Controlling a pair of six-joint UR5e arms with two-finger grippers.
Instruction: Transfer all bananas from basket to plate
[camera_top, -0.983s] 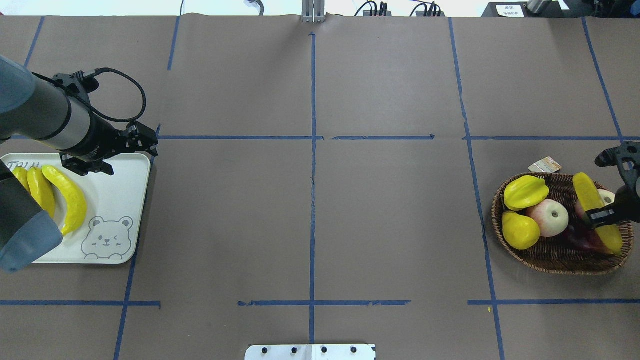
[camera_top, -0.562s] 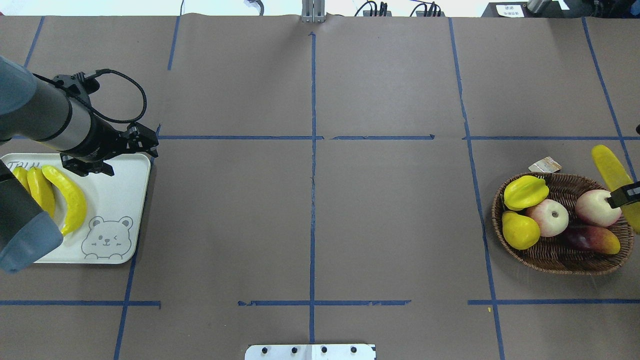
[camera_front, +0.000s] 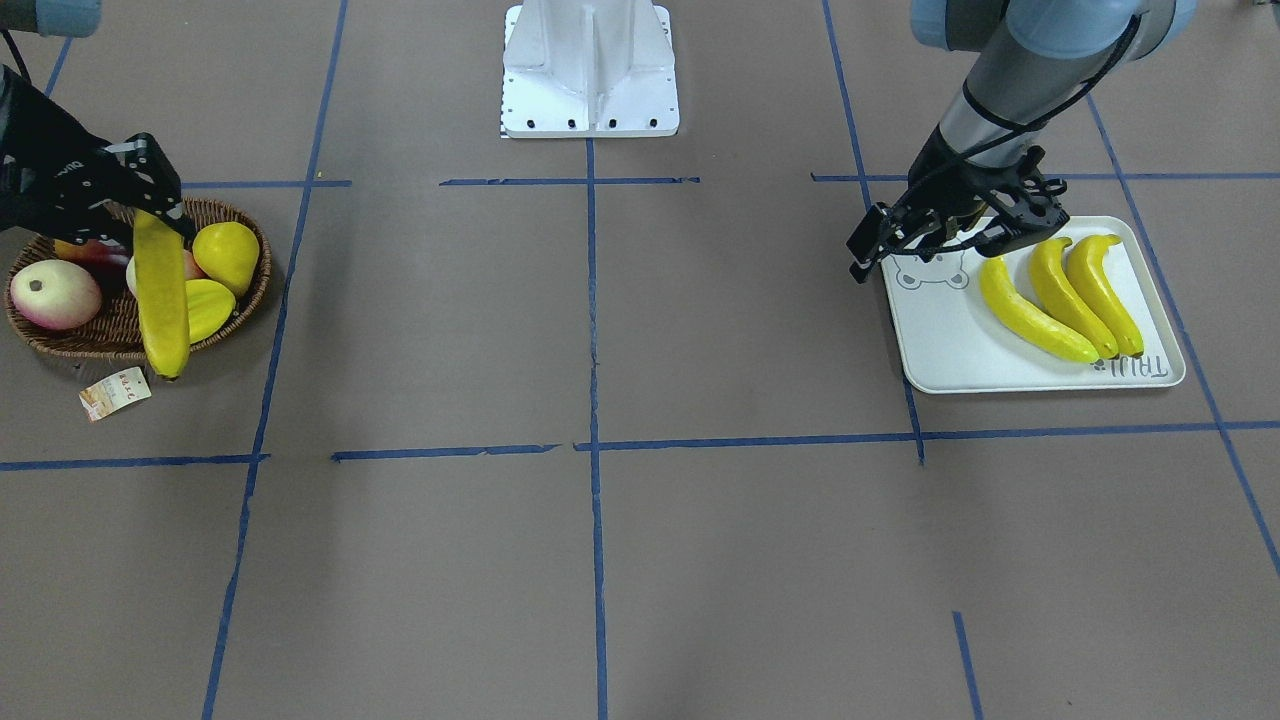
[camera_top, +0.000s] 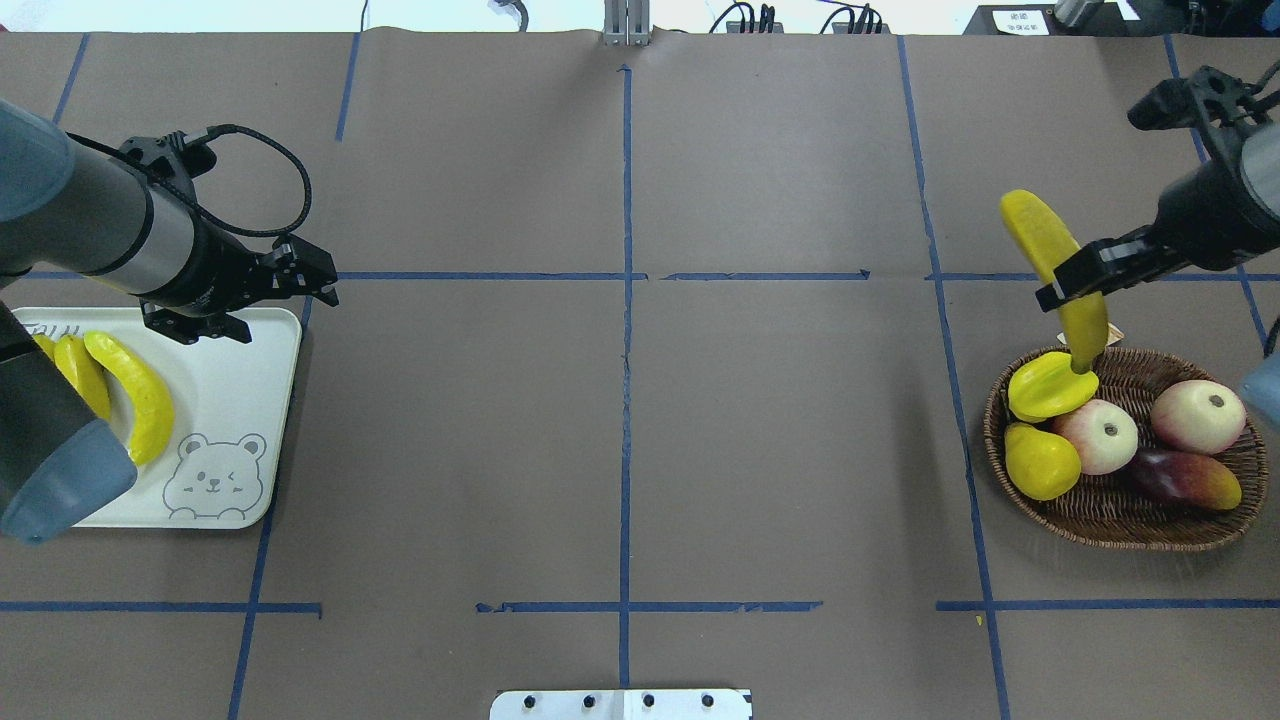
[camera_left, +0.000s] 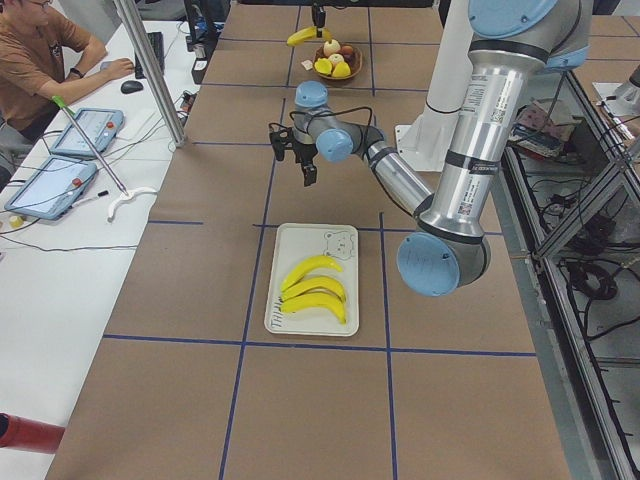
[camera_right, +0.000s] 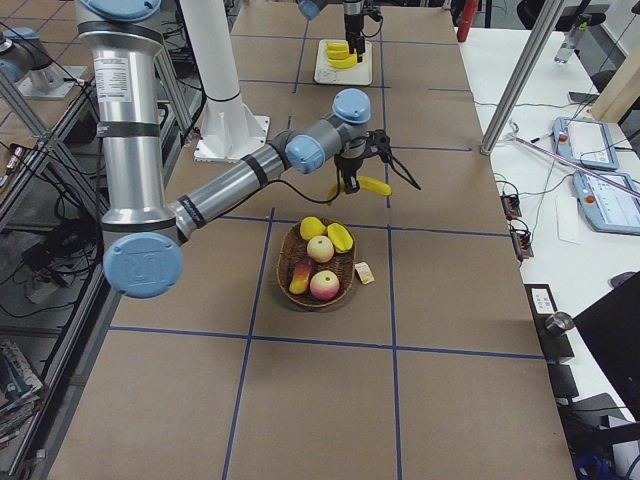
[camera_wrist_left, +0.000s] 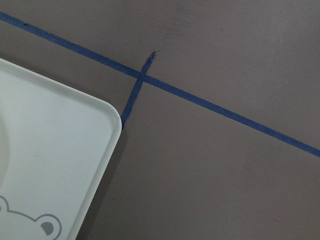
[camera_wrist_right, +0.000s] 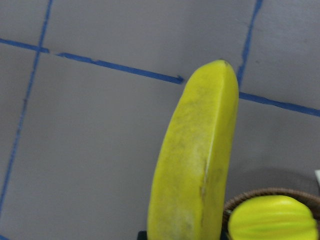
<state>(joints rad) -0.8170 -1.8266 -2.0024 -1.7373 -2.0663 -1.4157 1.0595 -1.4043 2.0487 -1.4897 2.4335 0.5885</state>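
My right gripper (camera_top: 1072, 277) is shut on a long yellow banana (camera_top: 1050, 250) and holds it in the air over the far left rim of the brown wicker basket (camera_top: 1120, 535). The banana takes up the middle of the right wrist view (camera_wrist_right: 195, 170). In the front view the banana (camera_front: 162, 300) hangs across the basket (camera_front: 90, 345). Three bananas (camera_top: 135, 395) lie side by side on the pale bear-print plate (camera_top: 230, 400). My left gripper (camera_top: 262, 305) is open and empty above the plate's far right corner (camera_wrist_left: 50, 165).
The basket holds a starfruit (camera_top: 1050, 385), a yellow pear (camera_top: 1040, 460), two apples (camera_top: 1100, 435) and a mango (camera_top: 1185, 478). Its paper tag (camera_front: 115, 392) lies on the table beside it. Blue tape lines cross the brown table.
My right gripper has lifted the banana out of the basket and carried it up and toward the far left of the basket. My left gripper has shifted slightly right.
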